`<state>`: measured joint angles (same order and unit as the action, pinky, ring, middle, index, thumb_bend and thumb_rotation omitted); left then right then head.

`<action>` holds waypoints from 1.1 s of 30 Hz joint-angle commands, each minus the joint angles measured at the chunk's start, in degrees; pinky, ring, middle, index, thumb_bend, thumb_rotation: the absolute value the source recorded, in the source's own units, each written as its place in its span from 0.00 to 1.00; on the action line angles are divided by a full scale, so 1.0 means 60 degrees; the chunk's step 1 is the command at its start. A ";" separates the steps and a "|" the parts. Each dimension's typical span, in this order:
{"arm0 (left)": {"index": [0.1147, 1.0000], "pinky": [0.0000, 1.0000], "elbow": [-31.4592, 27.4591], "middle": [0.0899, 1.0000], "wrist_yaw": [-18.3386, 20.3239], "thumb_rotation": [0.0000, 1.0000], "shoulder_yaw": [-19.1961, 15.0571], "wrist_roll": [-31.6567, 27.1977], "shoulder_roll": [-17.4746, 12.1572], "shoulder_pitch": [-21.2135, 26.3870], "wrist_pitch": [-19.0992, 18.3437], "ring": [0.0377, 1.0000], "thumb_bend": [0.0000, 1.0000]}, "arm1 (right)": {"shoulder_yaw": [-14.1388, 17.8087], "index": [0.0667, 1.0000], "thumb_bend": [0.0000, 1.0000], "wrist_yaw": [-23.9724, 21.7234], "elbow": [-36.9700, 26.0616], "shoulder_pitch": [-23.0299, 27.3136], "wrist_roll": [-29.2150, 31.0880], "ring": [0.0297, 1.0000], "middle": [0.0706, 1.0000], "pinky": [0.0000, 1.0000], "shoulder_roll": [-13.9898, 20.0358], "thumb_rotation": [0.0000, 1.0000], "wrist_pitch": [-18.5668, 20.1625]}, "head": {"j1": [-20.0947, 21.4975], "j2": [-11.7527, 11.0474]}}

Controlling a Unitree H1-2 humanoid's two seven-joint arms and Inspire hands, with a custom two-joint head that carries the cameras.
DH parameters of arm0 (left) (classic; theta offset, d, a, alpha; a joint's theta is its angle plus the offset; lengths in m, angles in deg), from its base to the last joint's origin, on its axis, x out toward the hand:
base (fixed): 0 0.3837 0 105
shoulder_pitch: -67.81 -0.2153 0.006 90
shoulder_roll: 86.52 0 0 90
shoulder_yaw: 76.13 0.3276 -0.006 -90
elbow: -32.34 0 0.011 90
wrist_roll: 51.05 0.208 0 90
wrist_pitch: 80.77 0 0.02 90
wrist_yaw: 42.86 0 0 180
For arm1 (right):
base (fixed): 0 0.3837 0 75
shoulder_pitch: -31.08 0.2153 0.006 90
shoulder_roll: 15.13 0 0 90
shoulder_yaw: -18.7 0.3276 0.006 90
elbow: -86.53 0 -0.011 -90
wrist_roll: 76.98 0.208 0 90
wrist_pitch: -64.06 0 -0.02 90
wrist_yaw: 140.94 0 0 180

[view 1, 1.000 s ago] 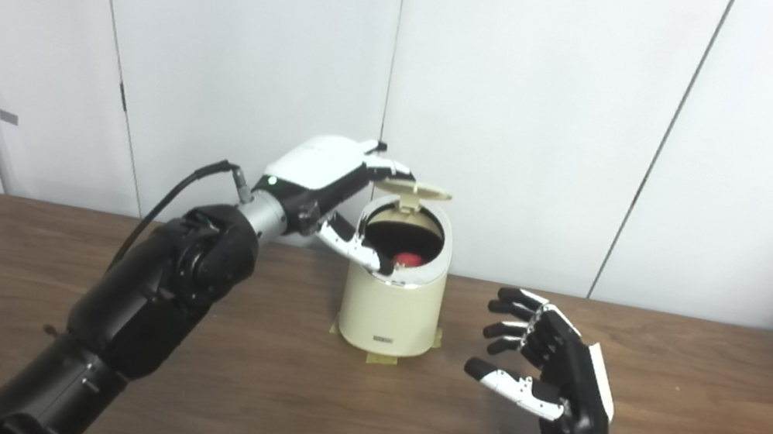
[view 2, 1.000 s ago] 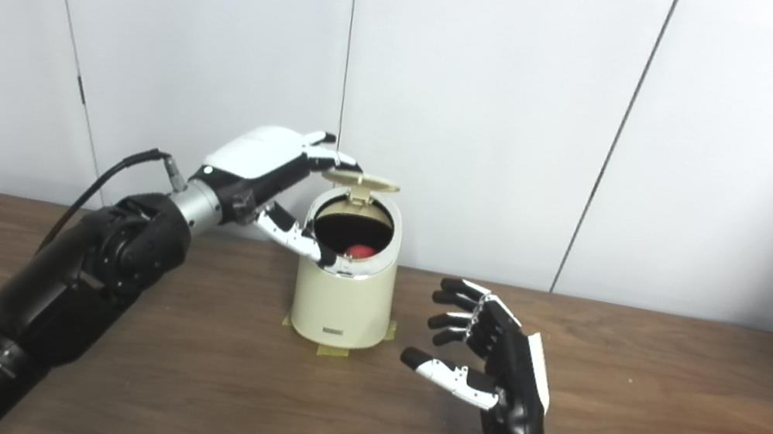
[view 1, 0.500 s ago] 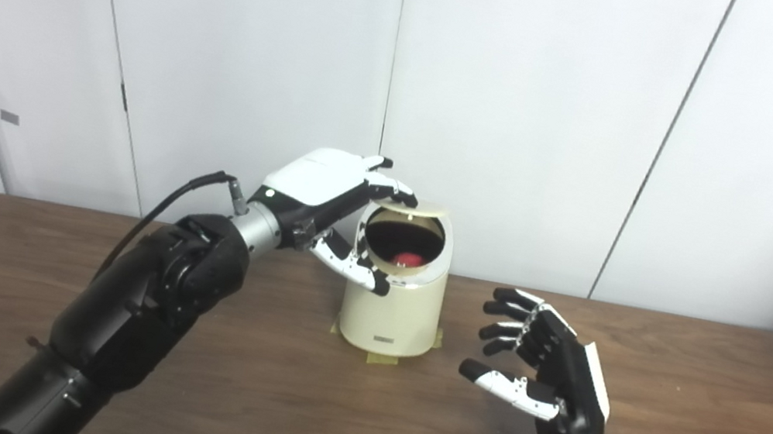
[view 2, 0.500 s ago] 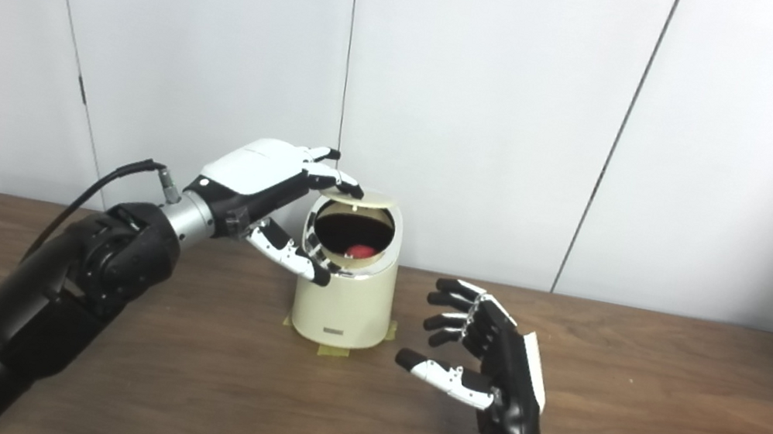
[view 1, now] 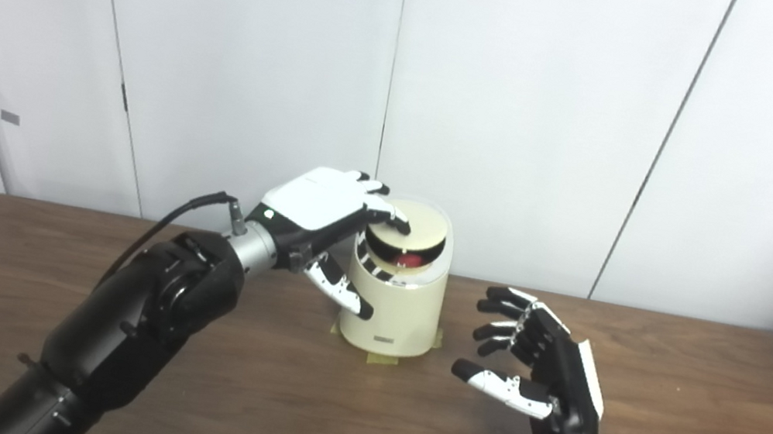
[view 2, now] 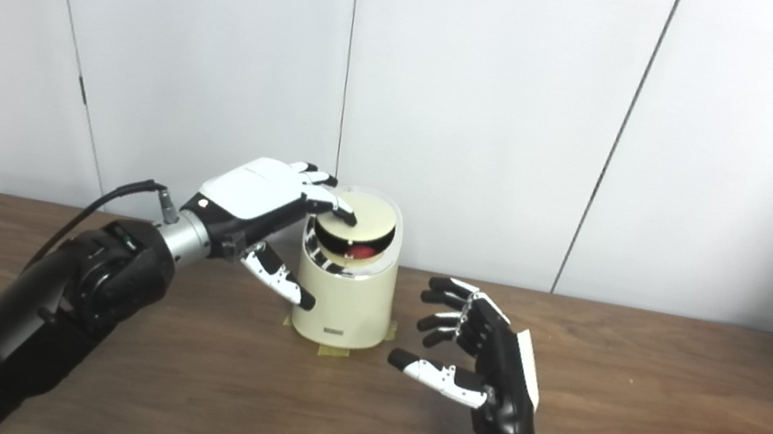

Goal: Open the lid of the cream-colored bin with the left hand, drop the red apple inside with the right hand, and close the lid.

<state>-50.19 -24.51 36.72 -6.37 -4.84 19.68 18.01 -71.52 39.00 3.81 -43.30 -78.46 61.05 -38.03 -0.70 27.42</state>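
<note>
Closing stage: apple (view 1: 411, 260) lies inside bin (view 1: 392, 312); my left hand (view 1: 325, 208) presses lid (view 1: 415, 223) down, gap remaining; my right hand (view 1: 543, 370) splayed, empty.

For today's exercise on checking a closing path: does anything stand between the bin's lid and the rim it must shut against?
Nothing visible blocks it. The left hand presses its fingertips on the lid, which is tilted partway down over the cream bin. The red apple sits low inside, below the rim. The right hand waits open, apart from the bin.
</note>
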 commanded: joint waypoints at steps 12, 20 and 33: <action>0.80 1.00 -0.0070 0.80 -0.0610 0.30 0.1199 0.2553 -0.0088 -0.0248 0.0401 0.92 0.90 | -0.0029 0.64 0.71 0.0052 -0.0598 0.0444 -0.0114 0.51 0.64 0.42 -0.0098 0.15 -0.0085 | 0.0053 0.0088; 0.78 1.00 0.0014 0.80 -0.1054 0.29 0.1853 0.3884 -0.0129 -0.0411 0.0352 0.94 0.94 | -0.0015 0.64 0.71 0.0096 -0.0661 0.0434 -0.0179 0.50 0.64 0.41 -0.0108 0.16 -0.0065 | 0.0067 0.0147; 0.77 0.97 -0.1493 0.77 -0.2350 0.27 -0.0726 0.0418 0.0193 -0.1079 0.0820 0.90 0.81 | 0.0049 0.63 0.70 0.0095 -0.0577 0.0450 -0.0136 0.50 0.63 0.40 -0.0094 0.17 -0.0142 | 0.0087 0.0145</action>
<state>-56.60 -34.73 35.19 -0.52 -3.84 10.33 22.13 -71.31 39.26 1.96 -43.17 -79.49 60.58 -37.43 -0.17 28.21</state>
